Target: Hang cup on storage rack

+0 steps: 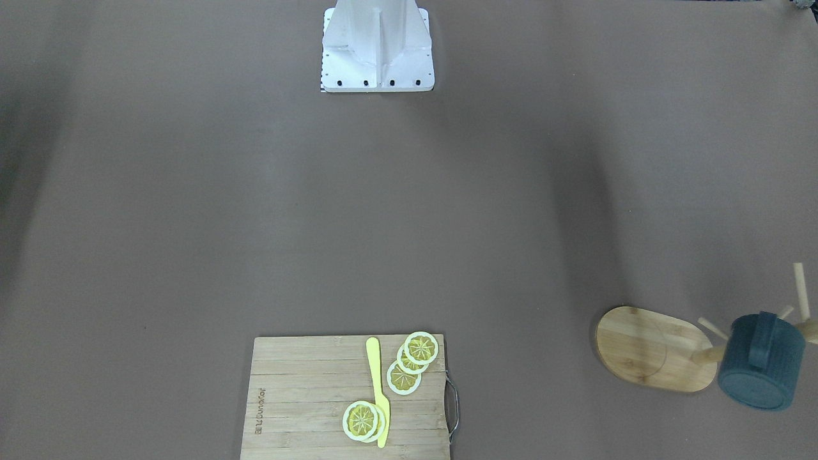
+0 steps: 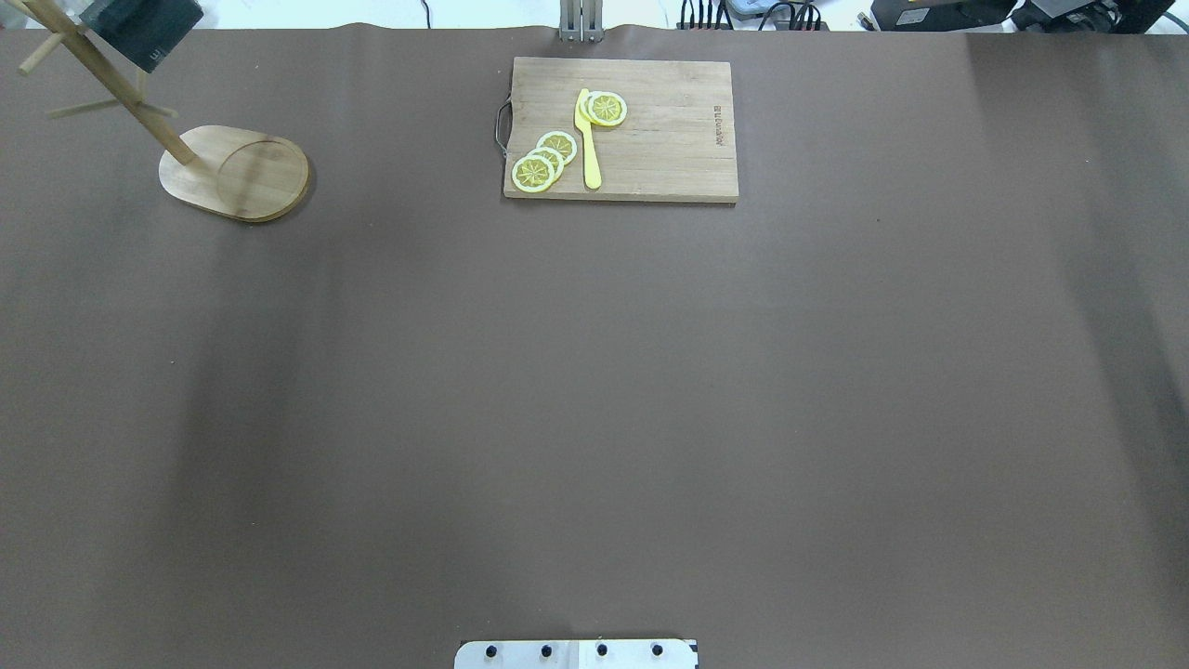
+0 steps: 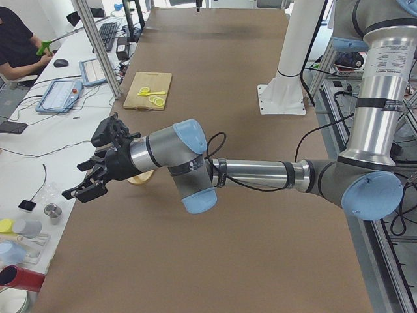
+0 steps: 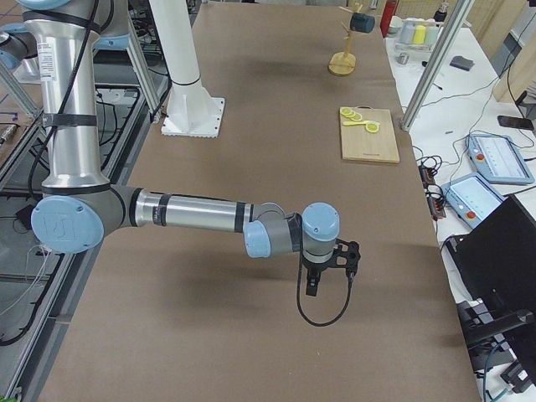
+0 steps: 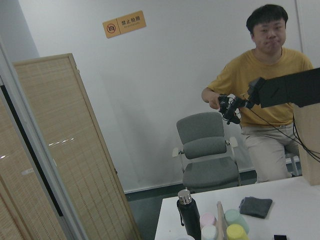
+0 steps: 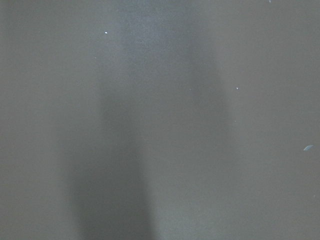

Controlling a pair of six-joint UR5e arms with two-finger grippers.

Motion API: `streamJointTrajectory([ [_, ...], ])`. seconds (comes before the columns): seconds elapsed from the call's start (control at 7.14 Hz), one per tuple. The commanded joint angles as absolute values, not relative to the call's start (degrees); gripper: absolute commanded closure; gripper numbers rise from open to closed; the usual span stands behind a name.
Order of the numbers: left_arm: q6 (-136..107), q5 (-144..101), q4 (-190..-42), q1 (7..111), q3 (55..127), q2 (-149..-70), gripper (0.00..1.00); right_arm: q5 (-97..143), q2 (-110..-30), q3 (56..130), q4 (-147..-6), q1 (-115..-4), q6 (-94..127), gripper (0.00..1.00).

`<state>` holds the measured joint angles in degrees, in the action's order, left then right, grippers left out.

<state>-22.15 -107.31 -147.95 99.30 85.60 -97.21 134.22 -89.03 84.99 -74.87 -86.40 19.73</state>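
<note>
The dark slate-blue cup (image 1: pixel 760 367) hangs by its handle on a peg of the wooden storage rack (image 1: pixel 652 348) at the table's far corner on the robot's left. It also shows in the overhead view (image 2: pixel 149 28) on the rack (image 2: pixel 232 172), and far off in the exterior right view (image 4: pixel 362 23). My left gripper (image 3: pixel 88 179) shows only in the exterior left view, held in the air apart from the cup; it is open. My right gripper (image 4: pixel 328 283) shows in the exterior right view and, far off, in the exterior left view, pointing down over bare table; I cannot tell its state.
A slatted wooden cutting board (image 2: pixel 650 130) with lemon slices (image 2: pixel 543 160) and a yellow knife (image 2: pixel 588 139) lies at the far middle of the table. The robot's white base (image 1: pixel 377 51) stands at the near edge. Operator desks line the far side.
</note>
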Motion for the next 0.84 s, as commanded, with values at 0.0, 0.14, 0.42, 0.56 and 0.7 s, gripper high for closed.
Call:
streamJointTrajectory([
  [0.0,-19.2,-114.4,-134.2,98.9,86.3,-93.6,0.02,134.2,-88.9,84.9,-74.6,-86.4,19.7,0.00],
  [0.14,-18.5,-121.1,-129.2,97.6,86.4,-92.9,0.02,134.2,-88.9,84.9,-74.7,-86.3,19.7,0.00],
  [0.42,-7.4,-125.3,-118.0,93.9,88.1,-90.4,0.02,134.2,-88.8,84.5,-74.7,-86.3,19.7,0.00],
  [0.56,-4.3,-125.2,-108.1,91.5,92.2,-90.4,0.02,134.5,-88.9,84.6,-74.7,-86.3,19.7,0.00],
  [0.7,-0.3,-125.2,-96.7,91.2,97.8,-90.3,0.02,135.3,-88.8,85.4,-75.5,-86.4,19.9,0.00],
])
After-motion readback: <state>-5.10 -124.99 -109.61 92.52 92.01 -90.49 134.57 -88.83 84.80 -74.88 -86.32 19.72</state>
